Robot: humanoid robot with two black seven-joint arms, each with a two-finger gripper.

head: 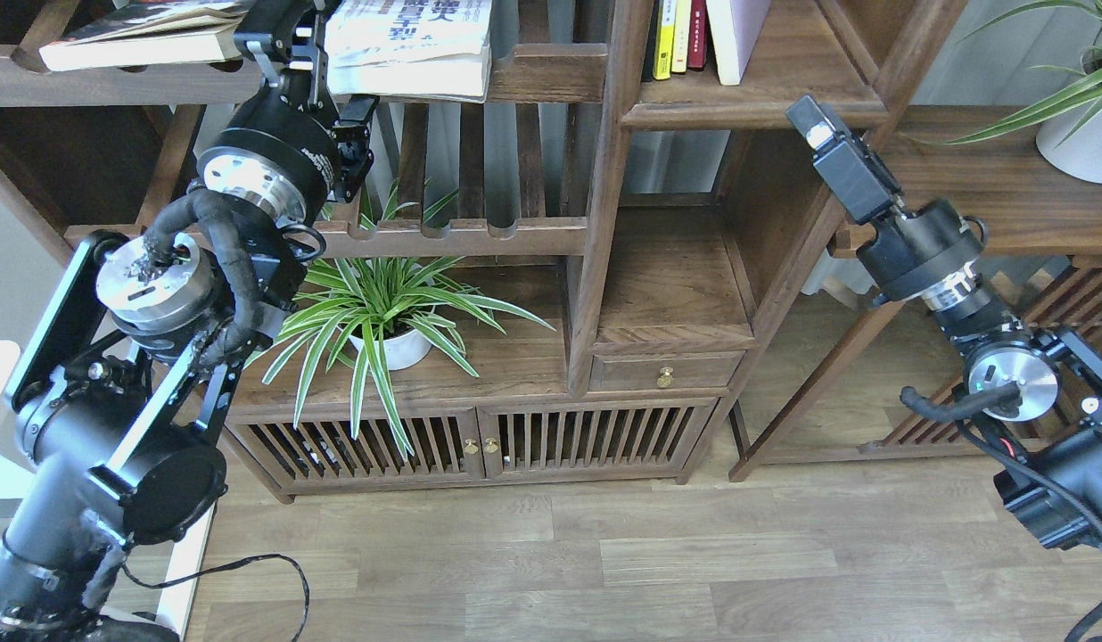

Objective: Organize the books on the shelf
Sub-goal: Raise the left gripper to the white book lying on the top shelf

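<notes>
One tall bookcase [604,223] filled the middle of the frame, its solid shelf [765,102] at upper right carrying five upright volumes: black, yellow, pale yellow, dark red and one pale book [736,36]. Two books lay flat on the slatted rack at upper left: a white one with blue characters [417,45] and a dark-covered one [132,31]. The left claw [288,40] reached up between them, its grip impossible to tell. The right claw [810,120], seen end-on near the shelf edge, was equally unclear. Two potted plants stood by.

The white book with blue characters [408,45] and the picture-cover book [141,36] lie flat; the pale one [736,36] stands on the shelf [765,102].
</notes>
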